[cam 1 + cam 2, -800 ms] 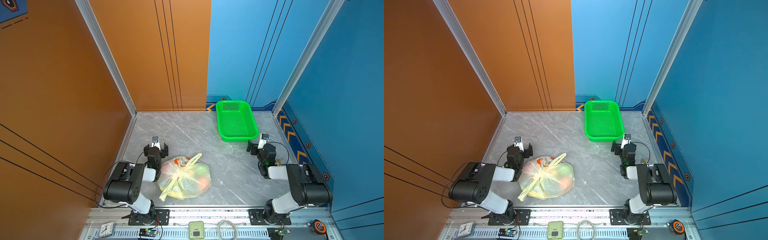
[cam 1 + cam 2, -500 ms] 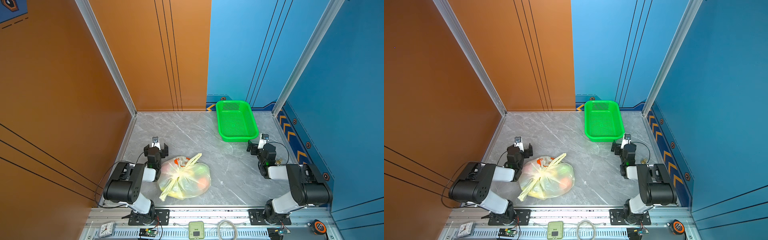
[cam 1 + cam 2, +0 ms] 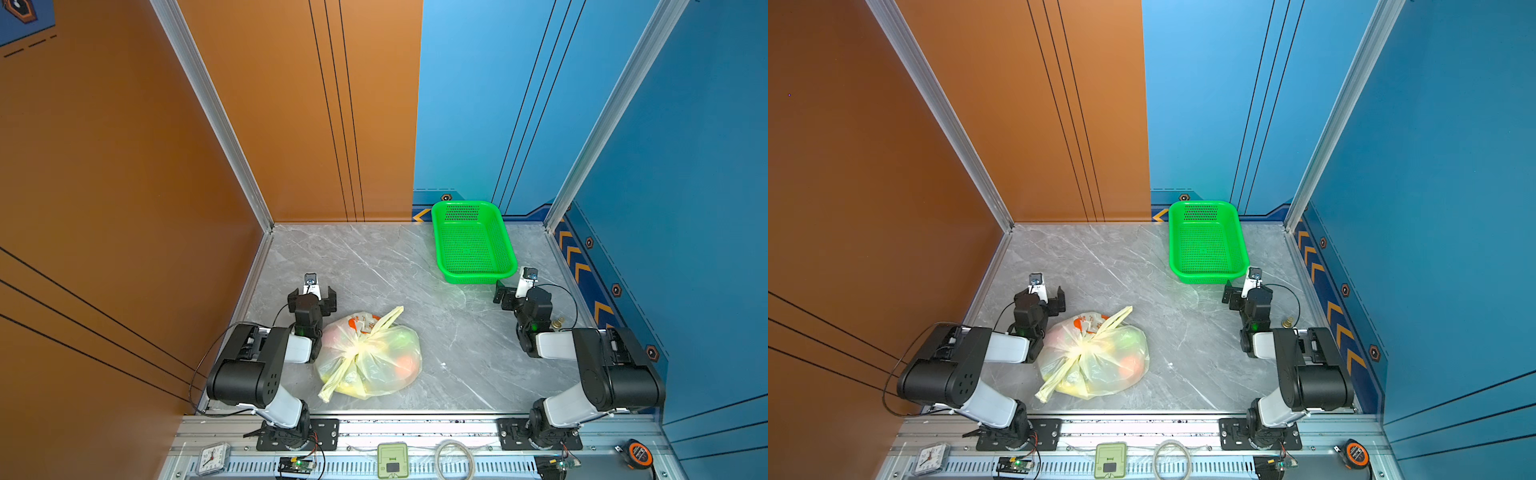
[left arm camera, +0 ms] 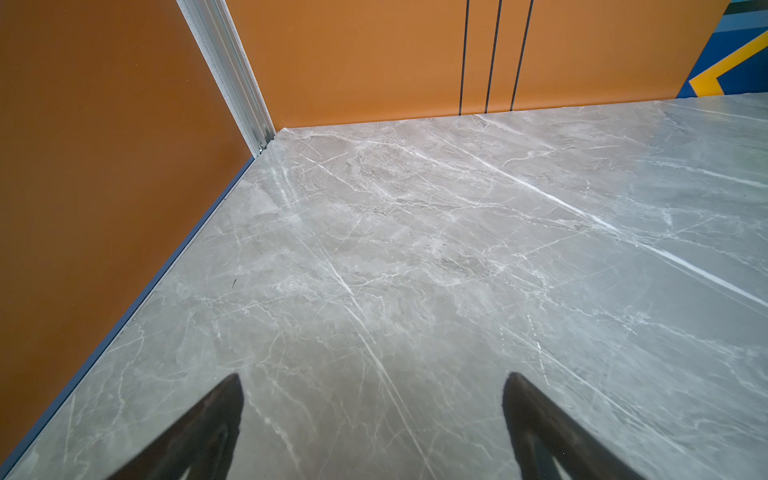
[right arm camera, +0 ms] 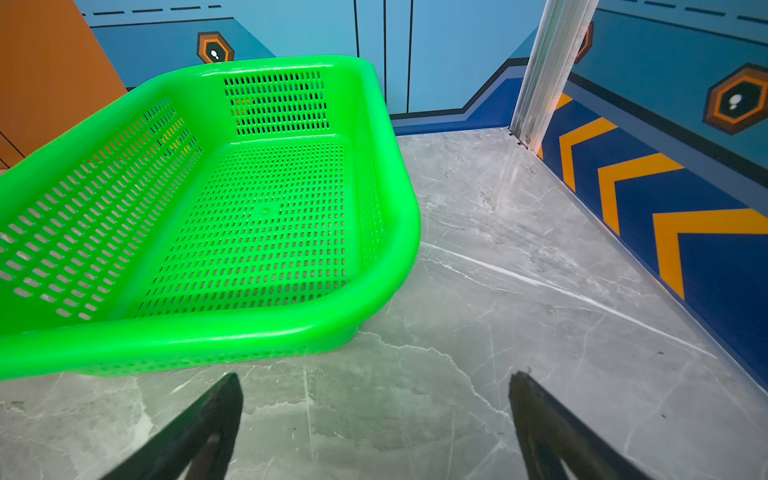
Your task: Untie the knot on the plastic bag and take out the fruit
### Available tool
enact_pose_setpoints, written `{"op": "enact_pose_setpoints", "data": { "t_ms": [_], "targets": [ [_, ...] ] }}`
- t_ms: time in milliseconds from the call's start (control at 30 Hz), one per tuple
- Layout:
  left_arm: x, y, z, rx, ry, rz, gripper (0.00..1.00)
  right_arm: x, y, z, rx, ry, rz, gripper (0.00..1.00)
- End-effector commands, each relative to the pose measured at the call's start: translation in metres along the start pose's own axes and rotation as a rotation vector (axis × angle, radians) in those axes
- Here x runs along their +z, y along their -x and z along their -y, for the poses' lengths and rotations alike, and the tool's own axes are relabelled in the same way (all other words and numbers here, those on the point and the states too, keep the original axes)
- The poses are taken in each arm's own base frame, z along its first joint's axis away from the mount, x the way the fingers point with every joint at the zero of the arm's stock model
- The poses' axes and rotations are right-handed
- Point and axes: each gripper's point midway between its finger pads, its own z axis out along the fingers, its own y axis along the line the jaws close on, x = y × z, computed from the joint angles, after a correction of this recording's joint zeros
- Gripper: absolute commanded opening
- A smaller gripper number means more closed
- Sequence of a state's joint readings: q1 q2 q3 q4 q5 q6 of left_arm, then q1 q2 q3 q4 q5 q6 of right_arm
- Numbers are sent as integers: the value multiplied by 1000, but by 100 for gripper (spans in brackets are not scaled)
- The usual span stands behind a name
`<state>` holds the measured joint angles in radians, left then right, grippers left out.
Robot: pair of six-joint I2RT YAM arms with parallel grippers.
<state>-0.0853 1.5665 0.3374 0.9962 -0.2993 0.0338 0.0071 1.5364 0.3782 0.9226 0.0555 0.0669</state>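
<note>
Marble tabletop; plastic bag only overhead

Red-orange print on the plastic bag is too blurred to read.

The left tool points out over the grey, white-veined marble tabletop. Its two dark fingers are spread wide, with bare stone showing between them, and it faces roughly toward the aluminium corner post. At that post two orange walls meet along the tabletop's edges, one running from the post back alongside the tool and the other crossing the far edge. On that far wall, away from the post, stand three thin dark vertical lines, and further still from the post a blue and yellow panel begins.
</note>
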Motion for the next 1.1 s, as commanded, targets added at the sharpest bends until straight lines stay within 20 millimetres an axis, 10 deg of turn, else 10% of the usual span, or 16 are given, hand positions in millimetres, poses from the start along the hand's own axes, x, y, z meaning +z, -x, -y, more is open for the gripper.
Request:
{"op": "enact_pose_setpoints", "data": {
  "t_ms": [0,333,700,1067],
  "targets": [
    [4,4,0,-11,-3,1,98,0,-9,0,-6,2,-29,100],
    [2,9,0,-21,-20,8,98,-9,3,2,-16,-41,-3,100],
    [-23,72,16,14,-134,-24,98,-59,58,-6,32,-128,-139,100],
    [-35,100,76,-146,-340,-203,98,-20,83,-140,-112,81,-366,100]
  ]
}}
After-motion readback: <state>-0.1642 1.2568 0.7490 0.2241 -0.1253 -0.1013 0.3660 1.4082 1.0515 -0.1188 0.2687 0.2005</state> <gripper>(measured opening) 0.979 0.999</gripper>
